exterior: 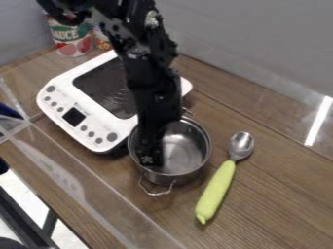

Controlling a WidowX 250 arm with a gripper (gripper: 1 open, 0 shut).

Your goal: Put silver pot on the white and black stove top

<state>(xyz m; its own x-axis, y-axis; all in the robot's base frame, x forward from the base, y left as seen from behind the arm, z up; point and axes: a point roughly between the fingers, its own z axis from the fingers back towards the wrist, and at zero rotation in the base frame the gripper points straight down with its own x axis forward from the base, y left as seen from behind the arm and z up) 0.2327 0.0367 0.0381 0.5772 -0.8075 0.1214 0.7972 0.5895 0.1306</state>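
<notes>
The silver pot (182,153) stands on the wooden table just in front and to the right of the white and black stove top (81,92). It is small, shiny and empty, and a wire loop handle points toward the front. My gripper (146,152) points straight down at the pot's left rim, beside the stove's near corner. Its dark fingers are open and reach down to the pot wall, and one appears to be inside the pot. The arm hides part of the stove's black top.
A spoon (224,178) with a yellow-green handle lies to the right of the pot. A labelled tin can (65,35) stands behind the stove, against the wall. The table's front edge runs well away from the pot, at the lower left, and clear plastic sheeting covers the left front.
</notes>
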